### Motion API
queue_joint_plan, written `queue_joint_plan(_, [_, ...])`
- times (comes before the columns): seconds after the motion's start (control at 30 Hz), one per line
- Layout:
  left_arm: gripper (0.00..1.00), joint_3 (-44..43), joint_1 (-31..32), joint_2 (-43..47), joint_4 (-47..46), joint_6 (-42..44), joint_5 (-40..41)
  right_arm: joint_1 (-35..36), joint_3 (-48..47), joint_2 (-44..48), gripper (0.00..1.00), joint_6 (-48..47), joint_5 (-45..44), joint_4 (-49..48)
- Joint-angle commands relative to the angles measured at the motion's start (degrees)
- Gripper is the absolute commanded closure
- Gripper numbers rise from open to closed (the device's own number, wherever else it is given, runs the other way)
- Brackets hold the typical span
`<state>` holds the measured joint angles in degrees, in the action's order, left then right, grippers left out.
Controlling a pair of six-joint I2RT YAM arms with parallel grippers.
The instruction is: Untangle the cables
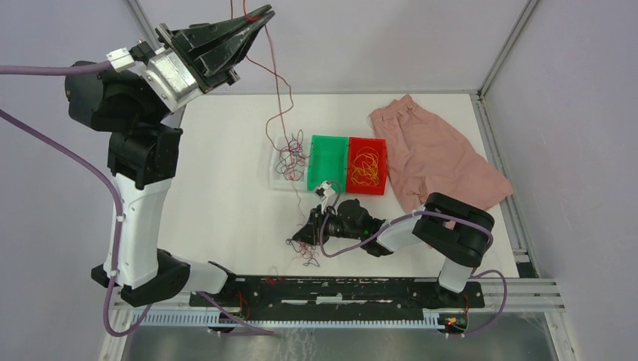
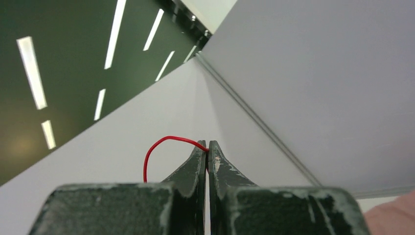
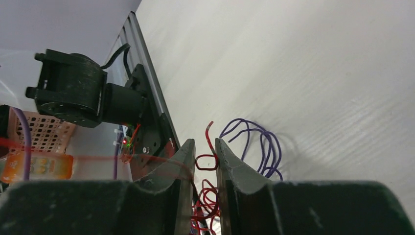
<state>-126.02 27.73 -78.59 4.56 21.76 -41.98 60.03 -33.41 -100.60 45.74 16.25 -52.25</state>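
So, my left gripper [image 2: 209,147] is up high, jaws pinched together on a red wire [image 2: 169,137] that trails down below it. Meanwhile my right gripper [image 3: 204,147] sits low, jaws slightly apart with a red loop [image 3: 205,162] between them; can't tell if it's gripped. Purple curls [image 3: 269,147] lie just beside its tips.

**No legible writing**

Nothing can be read with certainty. In the right wrist view, a flat orange label [image 3: 29,166] at the left edge, just below a pink perforated panel [image 3: 46,131], carries pale characters too blurred to make out.
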Motion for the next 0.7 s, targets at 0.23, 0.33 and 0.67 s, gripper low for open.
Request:
queue_joint_plan(0.23, [0.97,-6.5,0.1,-3.6,-11.9,15.8,15.8,1.4,2.5,-2.0,0.75,-0.7,-4.2,-2.4])
queue_joint_plan(0.33, [0.97,-8.0,0.1,-4.7,-14.1,18.6,17.2,1.5,2.7,-2.1,0.79,-0.5,-6.0,-1.2])
queue_joint_plan(0.67, [0.97,-14.8,0.1,-11.7,-33.6,33.0,23.6,2.1,2.2,-2.0,0.83,1.0,-12.5,4.6])
